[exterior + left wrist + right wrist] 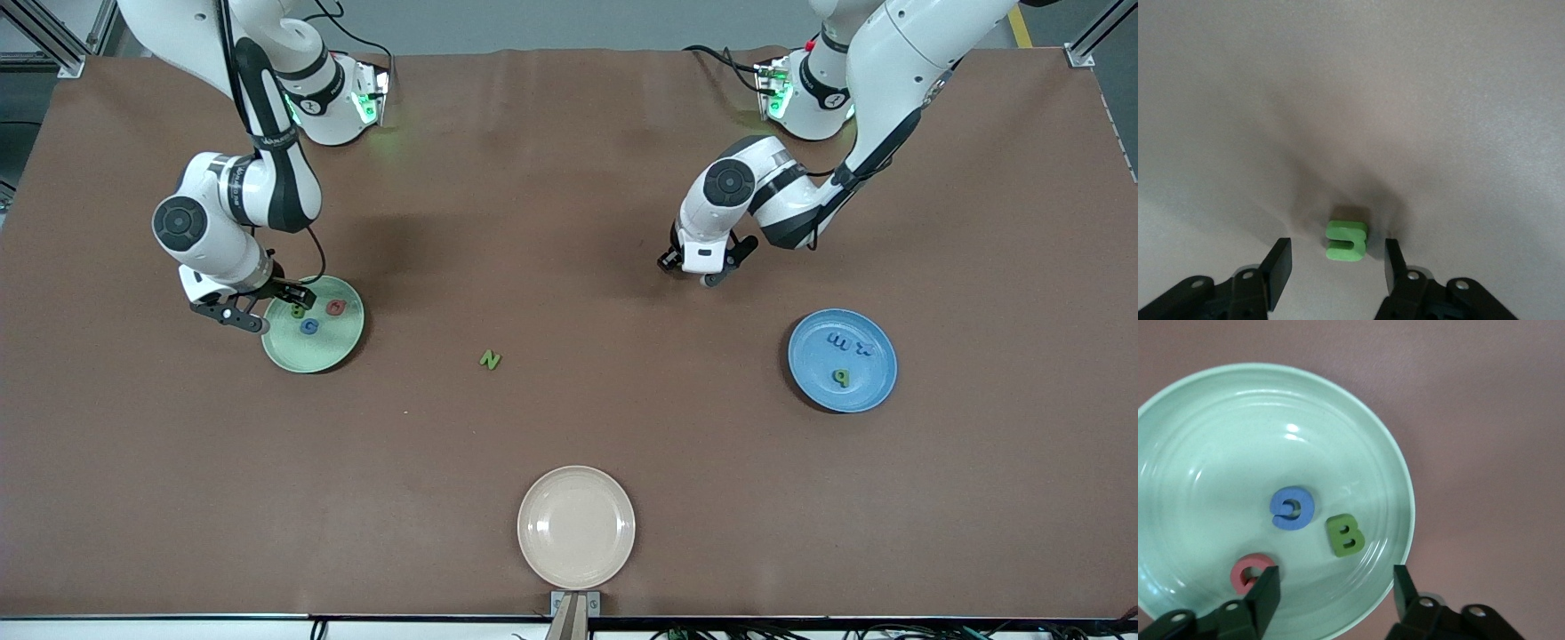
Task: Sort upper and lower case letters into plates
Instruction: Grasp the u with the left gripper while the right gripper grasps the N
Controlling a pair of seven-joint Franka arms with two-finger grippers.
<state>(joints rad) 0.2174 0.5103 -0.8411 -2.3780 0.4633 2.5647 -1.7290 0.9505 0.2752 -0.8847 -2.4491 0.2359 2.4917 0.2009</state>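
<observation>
My left gripper is low over the bare table, up and left of the blue plate in the front view. It is open, with a bright green letter lying between its fingers, touching neither. That letter is hidden in the front view. My right gripper hangs open and empty over the rim of the mint green plate. In this plate lie a blue letter, a green B and a red letter. The blue plate holds dark blue letters and a green one. A green N lies loose on the table.
A cream-beige plate stands near the table's edge closest to the front camera, with nothing in it. The brown table stretches between the two coloured plates.
</observation>
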